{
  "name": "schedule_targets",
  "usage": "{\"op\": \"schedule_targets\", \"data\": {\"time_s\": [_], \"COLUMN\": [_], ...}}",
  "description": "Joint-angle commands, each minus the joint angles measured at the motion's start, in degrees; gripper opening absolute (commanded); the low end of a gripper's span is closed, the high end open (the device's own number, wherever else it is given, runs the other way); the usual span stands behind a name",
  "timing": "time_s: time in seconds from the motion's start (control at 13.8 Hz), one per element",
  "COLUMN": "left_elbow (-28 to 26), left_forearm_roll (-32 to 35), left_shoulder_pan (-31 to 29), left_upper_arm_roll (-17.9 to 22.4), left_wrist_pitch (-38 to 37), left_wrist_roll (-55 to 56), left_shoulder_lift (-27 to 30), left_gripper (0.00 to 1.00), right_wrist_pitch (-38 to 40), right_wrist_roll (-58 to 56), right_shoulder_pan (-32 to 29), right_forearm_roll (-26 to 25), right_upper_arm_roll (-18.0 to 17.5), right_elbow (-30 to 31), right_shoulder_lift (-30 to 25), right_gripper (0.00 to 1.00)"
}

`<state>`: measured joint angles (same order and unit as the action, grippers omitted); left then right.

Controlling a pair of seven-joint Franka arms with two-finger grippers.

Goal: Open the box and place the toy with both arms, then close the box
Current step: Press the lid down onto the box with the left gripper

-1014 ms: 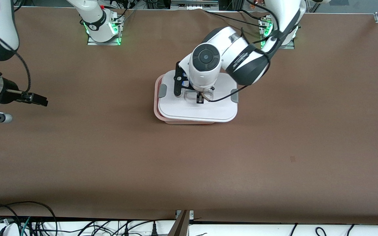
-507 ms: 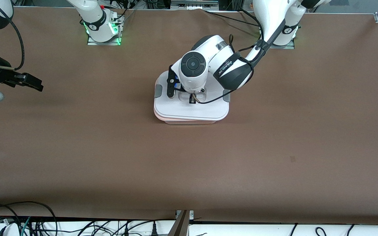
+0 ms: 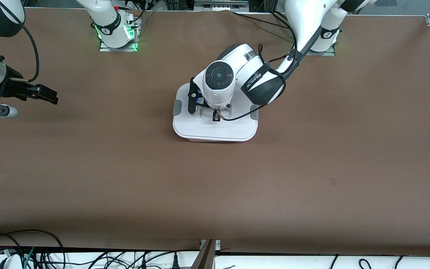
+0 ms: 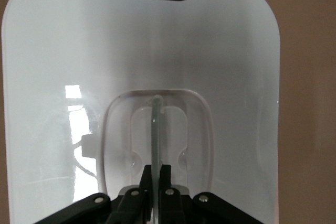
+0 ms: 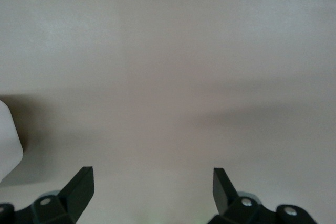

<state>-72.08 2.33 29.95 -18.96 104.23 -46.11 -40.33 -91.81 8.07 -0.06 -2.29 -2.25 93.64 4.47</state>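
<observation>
The box (image 3: 215, 127) sits near the middle of the brown desk (image 3: 312, 168), its white lid (image 3: 233, 130) covering nearly all of it, so only a thin pink strip of the tub shows along the lid's edge nearest the front camera. The left arm (image 3: 259, 78) hangs over the lid and hides most of the half toward the bases; one grey clip (image 3: 177, 108) is plain at the right arm's end, while the other clip (image 3: 254, 109) is partly covered by the arm and its cable. The left claw (image 4: 156, 179) is pinched shut on the thin upright handle (image 4: 155, 129) in the lid's recess; in the front view only a small dark part of it shows below the wrist. The toy cannot be seen in any view. The right claw (image 3: 45, 93) hangs over bare desk at the right arm's end, well apart from the box, its fingers (image 5: 79, 187) spread wide with nothing between them; that arm is cut off by the frame edge.
</observation>
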Motion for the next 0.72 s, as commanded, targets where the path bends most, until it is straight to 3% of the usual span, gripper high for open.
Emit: {"op": "schedule_targets", "data": {"time_s": [0.0, 0.65], "left_elbow": [-0.69, -2.97], "left_forearm_roll": [1.27, 1.18], "left_shoulder_pan": [0.72, 0.2], "left_upper_arm_roll": [0.59, 0.24], "left_wrist_pitch": [0.53, -1.66], "left_wrist_roll": [0.41, 1.98], "left_shoulder_lift": [0.25, 2.18], "left_gripper": [0.0, 0.0], "right_wrist_pitch": [0.84, 0.75], "right_wrist_roll": [-0.25, -0.6], "right_shoulder_pan": [-0.03, -0.03], "right_forearm_roll": [0.53, 0.62], "right_upper_arm_roll": [0.06, 0.06], "right_elbow": [-1.71, -3.37], "right_shoulder_lift": [0.81, 2.65], "right_gripper": [1.0, 1.0]}}
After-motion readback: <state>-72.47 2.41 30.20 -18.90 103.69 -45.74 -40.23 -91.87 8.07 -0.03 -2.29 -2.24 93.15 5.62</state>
